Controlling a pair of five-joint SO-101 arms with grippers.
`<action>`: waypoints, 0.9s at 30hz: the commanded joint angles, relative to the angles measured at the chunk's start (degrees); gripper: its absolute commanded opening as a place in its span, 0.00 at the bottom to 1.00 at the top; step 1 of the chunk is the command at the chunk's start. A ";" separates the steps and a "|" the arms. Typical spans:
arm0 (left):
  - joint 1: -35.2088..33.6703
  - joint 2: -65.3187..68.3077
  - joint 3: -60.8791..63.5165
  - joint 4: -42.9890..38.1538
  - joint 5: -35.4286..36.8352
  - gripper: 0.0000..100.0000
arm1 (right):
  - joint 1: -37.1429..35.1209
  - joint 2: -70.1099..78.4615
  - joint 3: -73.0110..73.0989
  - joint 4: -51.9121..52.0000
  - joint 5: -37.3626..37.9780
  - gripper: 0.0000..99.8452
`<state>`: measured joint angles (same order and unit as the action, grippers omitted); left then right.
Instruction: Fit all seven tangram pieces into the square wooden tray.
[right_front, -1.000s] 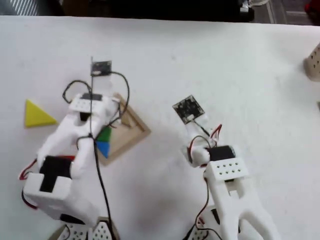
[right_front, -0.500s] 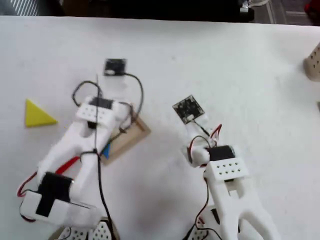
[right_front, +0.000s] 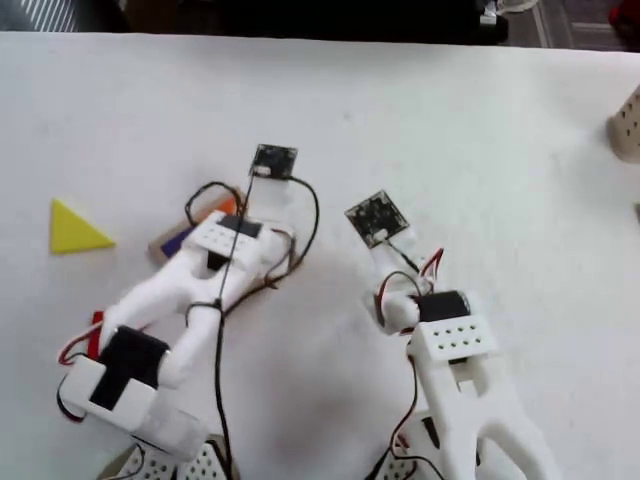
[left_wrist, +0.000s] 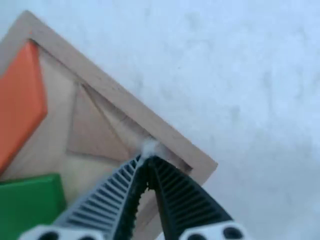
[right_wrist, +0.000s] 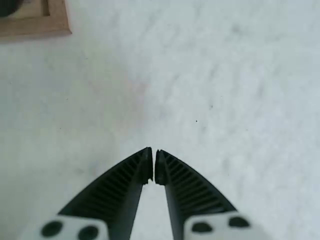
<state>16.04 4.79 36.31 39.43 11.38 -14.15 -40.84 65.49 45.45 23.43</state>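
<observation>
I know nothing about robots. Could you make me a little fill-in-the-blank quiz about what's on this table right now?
The triangle lying on the table apart from the tray is ____.
In the left wrist view, the tray's two painted pieces are an orange piece and a ____ one.
The left gripper and the right gripper both have their jaws ____.
Missing words: yellow; green; shut.

One wooden tray (left_wrist: 125, 102); one yellow triangle (right_front: 73, 229); one orange piece (left_wrist: 20, 100); one green piece (left_wrist: 30, 197); two arms (right_front: 190, 275) (right_front: 455, 345).

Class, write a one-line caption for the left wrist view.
Shut left gripper at the wooden tray's corner; orange piece and green piece inside.
</observation>
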 joint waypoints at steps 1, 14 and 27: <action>-3.21 -0.13 -3.08 4.31 -0.09 0.02 | -0.22 -0.57 -0.26 -0.92 0.09 0.02; -13.23 -0.22 -3.43 7.65 0.26 0.02 | -0.22 -0.57 -0.26 -0.92 0.09 0.02; -14.90 -6.64 -2.81 7.65 0.26 0.02 | -0.22 -0.57 -0.26 -1.01 0.09 0.02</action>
<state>0.66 1.80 35.34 46.81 11.47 -14.15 -40.84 65.49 45.45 23.43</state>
